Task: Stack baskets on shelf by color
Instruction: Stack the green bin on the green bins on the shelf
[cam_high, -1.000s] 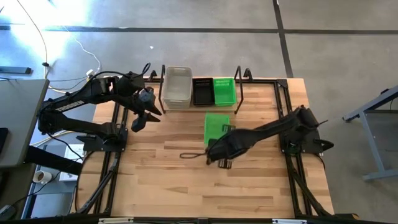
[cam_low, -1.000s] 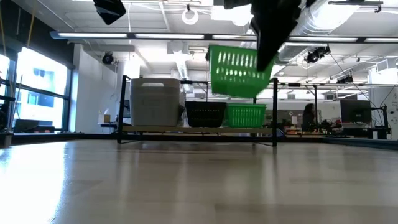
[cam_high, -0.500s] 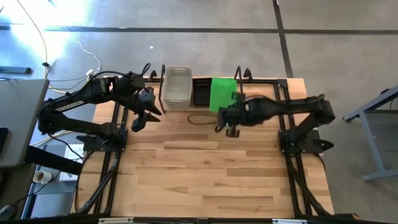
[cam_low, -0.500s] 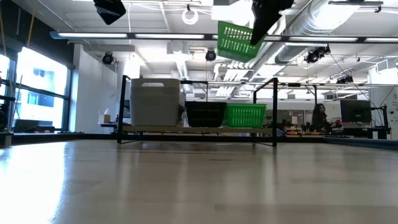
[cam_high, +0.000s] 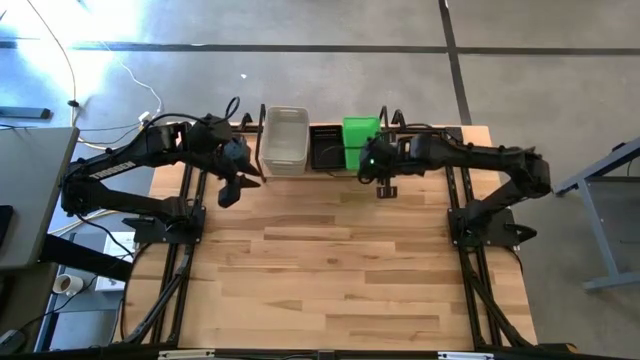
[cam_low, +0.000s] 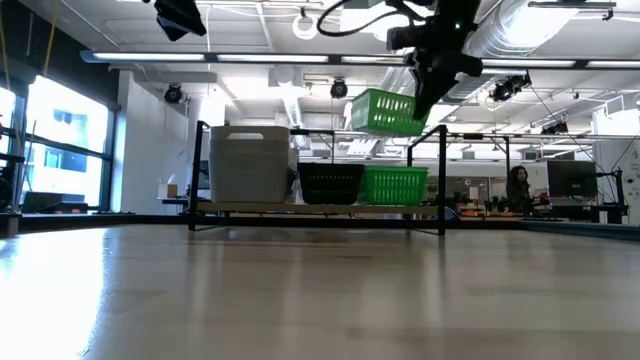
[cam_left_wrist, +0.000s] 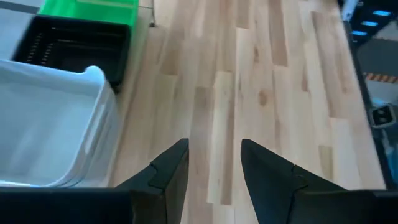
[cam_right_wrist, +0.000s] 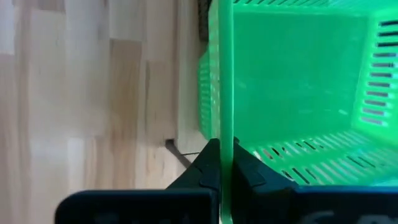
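Right arm stretched across the far side of the table, wrist raised. Right gripper (cam_high: 372, 163) up high, fingers (cam_right_wrist: 214, 163) pinched tight on the rim of a green basket (cam_low: 384, 111), holding it in the air, tilted. Left arm bent at far left, left gripper (cam_high: 232, 180) pointing down, jaws apart, holding nothing.

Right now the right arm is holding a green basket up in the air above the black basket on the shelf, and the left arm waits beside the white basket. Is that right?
Not quite. The held green basket hangs above the green basket already on the shelf, not above the black basket; the low view shows this. The rest holds: the right arm's fingers pinch its rim, and the left gripper waits beside the white basket.
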